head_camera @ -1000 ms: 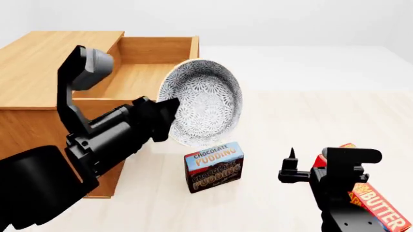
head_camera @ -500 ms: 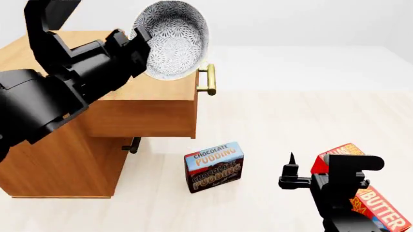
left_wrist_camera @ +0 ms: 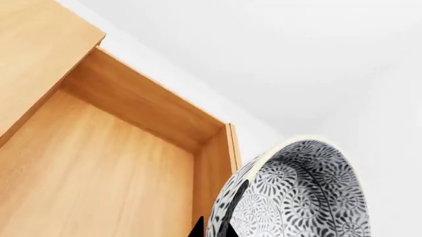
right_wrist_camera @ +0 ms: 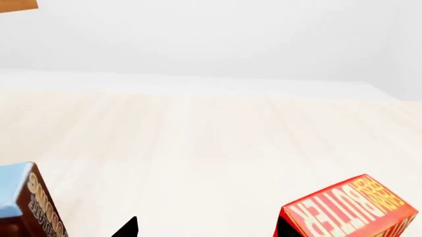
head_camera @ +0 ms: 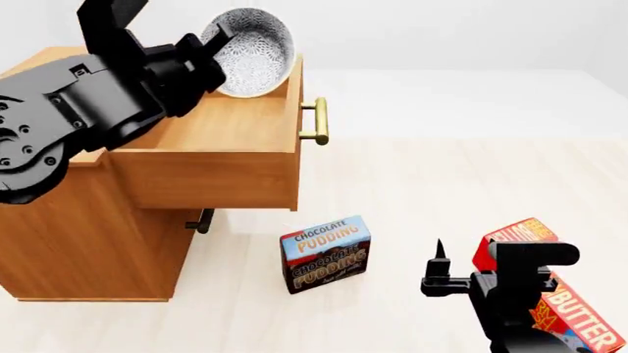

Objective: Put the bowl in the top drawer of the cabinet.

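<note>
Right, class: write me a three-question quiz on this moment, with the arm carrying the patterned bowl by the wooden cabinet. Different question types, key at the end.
1. True or false: the light-brown wooden top drawer is pulled open.
2. Which gripper holds the round white bowl with grey-blue floral pattern? A left B right
3. Fill in: the blue-and-brown box reads "chocolate ____".

Key: 1 true; 2 A; 3 pudding.

Your 2 matte black arms, bulky rounded left arm casing (head_camera: 59, 125) with small round screw holes, blocky right arm housing (head_camera: 520, 294), thin pointed black fingertip (head_camera: 439, 250).
</note>
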`<state>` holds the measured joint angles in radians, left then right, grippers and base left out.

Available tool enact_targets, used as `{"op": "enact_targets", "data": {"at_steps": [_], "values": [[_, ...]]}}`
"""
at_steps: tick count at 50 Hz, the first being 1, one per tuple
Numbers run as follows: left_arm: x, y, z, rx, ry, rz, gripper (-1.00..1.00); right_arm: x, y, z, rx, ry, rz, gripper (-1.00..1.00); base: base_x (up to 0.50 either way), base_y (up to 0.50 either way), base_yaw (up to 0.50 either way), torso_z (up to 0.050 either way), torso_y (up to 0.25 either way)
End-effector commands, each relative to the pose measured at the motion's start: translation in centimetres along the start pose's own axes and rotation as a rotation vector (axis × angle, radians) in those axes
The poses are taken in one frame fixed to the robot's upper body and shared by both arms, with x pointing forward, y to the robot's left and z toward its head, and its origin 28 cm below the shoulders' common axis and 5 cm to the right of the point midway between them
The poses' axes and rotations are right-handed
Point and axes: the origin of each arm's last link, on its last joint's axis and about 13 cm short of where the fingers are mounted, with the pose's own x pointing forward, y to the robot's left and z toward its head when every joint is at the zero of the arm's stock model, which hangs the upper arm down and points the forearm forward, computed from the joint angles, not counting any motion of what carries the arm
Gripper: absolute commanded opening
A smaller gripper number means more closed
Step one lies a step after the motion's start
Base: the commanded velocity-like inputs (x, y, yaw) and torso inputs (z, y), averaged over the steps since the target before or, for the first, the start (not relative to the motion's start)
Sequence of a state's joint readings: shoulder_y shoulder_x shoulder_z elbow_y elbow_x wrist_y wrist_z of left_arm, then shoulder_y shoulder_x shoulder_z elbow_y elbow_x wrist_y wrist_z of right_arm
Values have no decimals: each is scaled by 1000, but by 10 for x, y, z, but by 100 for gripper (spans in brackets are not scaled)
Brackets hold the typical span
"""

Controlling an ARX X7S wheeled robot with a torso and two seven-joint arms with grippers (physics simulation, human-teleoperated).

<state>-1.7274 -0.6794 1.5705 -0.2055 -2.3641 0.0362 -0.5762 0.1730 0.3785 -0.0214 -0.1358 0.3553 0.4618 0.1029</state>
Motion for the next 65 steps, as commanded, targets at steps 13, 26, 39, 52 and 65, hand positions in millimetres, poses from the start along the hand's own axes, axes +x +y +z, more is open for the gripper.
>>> {"op": "enact_targets", "data": {"at_steps": [13, 26, 39, 52, 65], "values": [[66, 24, -7, -58, 35, 180, -100, 1, -4, -9, -1, 23, -9, 100, 0, 0, 0, 0, 1], [87, 22, -2, -103, 50, 257, -100, 2, -5, -13, -4, 36, -5, 100, 0, 0, 0, 0, 0], [91, 21, -7, -166, 55, 333, -100, -2, -6, -20, 0, 47, -12, 100, 0, 0, 0, 0, 1], [95, 25, -11, -223, 30, 437, -100, -1, -8, -25, 11, 58, -12, 100, 0, 0, 0, 0, 0], [94, 25, -10, -245, 34, 433, -100, -1, -8, -26, 8, 61, -12, 100, 0, 0, 0, 0, 1]]}}
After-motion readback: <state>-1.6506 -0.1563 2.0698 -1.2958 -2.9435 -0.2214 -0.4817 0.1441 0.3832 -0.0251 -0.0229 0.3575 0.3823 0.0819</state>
